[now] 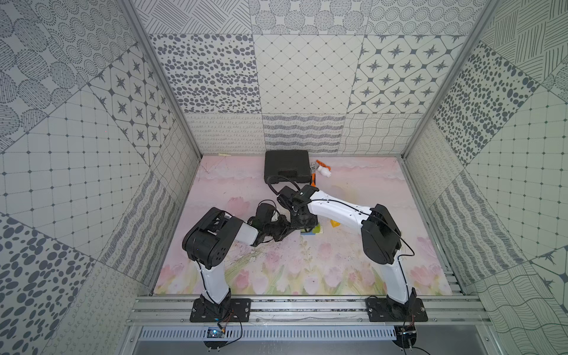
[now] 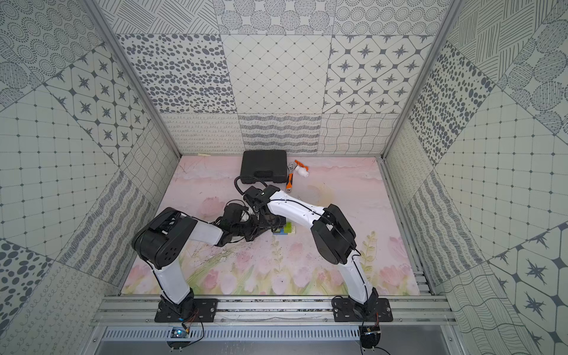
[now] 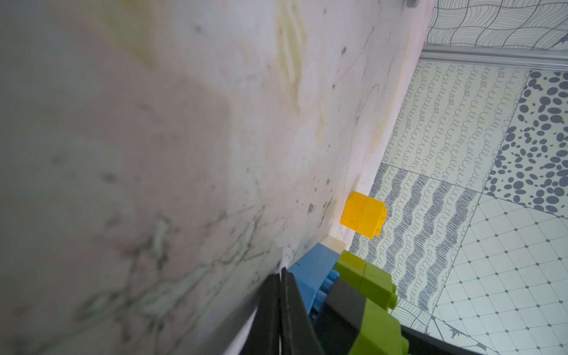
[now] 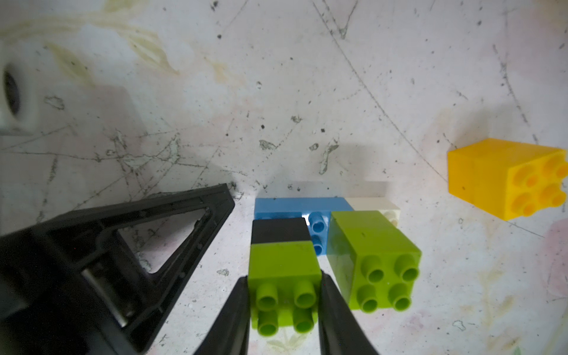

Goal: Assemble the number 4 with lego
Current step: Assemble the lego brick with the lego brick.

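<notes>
The lego figure stands partly built mid-table in both top views (image 1: 312, 230) (image 2: 284, 230). A blue brick (image 4: 299, 205) and a white brick (image 4: 379, 204) lie end to end on the mat. A lime green column (image 4: 373, 255) rises where they meet. My right gripper (image 4: 284, 278) is shut on a green brick (image 4: 282, 264) that sits on a black brick (image 4: 281, 230) over the blue brick's end. My left gripper (image 3: 281, 276) is shut and empty, its tip on the mat beside the blue brick (image 3: 313, 270). Two joined yellow bricks (image 4: 504, 178) stand upright to the right.
A large black case (image 1: 286, 166) stands at the back wall, with an orange-handled tool (image 2: 289, 181) and a white fitting (image 1: 324, 172) to its right. Both arms meet over the middle of the floral mat (image 1: 307, 270). Patterned walls enclose three sides.
</notes>
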